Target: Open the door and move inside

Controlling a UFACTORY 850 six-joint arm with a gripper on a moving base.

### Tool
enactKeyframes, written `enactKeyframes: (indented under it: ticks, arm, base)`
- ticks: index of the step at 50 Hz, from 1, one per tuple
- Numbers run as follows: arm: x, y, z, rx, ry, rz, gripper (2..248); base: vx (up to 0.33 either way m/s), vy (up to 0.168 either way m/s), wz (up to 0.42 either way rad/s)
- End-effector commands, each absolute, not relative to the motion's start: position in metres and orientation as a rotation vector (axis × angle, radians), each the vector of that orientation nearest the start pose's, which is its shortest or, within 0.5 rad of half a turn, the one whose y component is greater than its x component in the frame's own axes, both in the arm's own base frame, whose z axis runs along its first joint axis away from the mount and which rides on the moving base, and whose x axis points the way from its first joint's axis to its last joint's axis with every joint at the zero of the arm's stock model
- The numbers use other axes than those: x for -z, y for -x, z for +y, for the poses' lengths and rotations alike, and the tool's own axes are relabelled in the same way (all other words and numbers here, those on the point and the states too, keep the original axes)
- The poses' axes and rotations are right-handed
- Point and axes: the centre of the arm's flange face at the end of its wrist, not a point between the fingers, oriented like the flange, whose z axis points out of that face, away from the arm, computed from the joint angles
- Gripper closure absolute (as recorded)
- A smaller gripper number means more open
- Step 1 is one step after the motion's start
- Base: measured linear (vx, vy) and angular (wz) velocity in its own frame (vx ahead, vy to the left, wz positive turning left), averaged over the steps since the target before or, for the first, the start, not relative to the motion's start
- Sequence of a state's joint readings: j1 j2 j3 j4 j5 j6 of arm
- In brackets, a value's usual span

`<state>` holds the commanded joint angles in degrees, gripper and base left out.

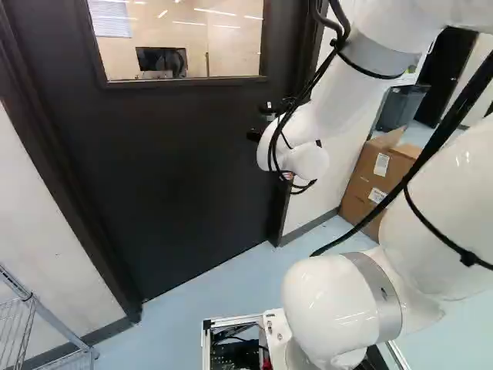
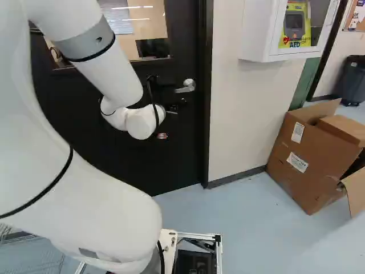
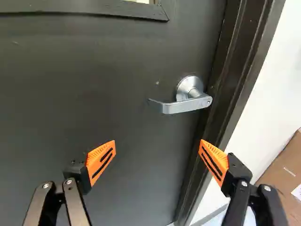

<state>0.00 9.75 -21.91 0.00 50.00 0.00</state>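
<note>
Right now, I have the end effector [image 3: 158, 140] spread wide, with nothing in its grasp. The lever handle [image 3: 181, 106] lies ahead, beyond the fingertips, offset toward the one nearer the door frame [image 3: 240, 70]. Its long axis runs roughly across the gap from finger to finger, free end pointing away from the frame. I judge I'd need to roll the wrist to straddle it before turning it and moving the door [image 3: 108, 84].
</note>
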Motion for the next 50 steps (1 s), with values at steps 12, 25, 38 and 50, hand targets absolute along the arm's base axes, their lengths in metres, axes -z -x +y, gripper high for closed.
enactKeyframes:
  ticks: [12, 25, 38, 50]
  arm:
    - [-0.464, -0.386, 0.000, 2.086, 2.349, 0.000, 3]
    - [-0.478, -0.400, 0.000, 2.120, 2.319, 0.000, 3]
    - [-0.492, -0.415, 0.000, 2.153, 2.288, 0.000, 3]
    - [-0.504, -0.432, 0.000, 2.167, 2.274, -0.001, 3]
  base:
    - [0.000, 0.000, 0.000]
    - [0.000, 0.000, 0.000]
    - [0.000, 0.000, 0.000]
    - [0.000, 0.000, 0.000]
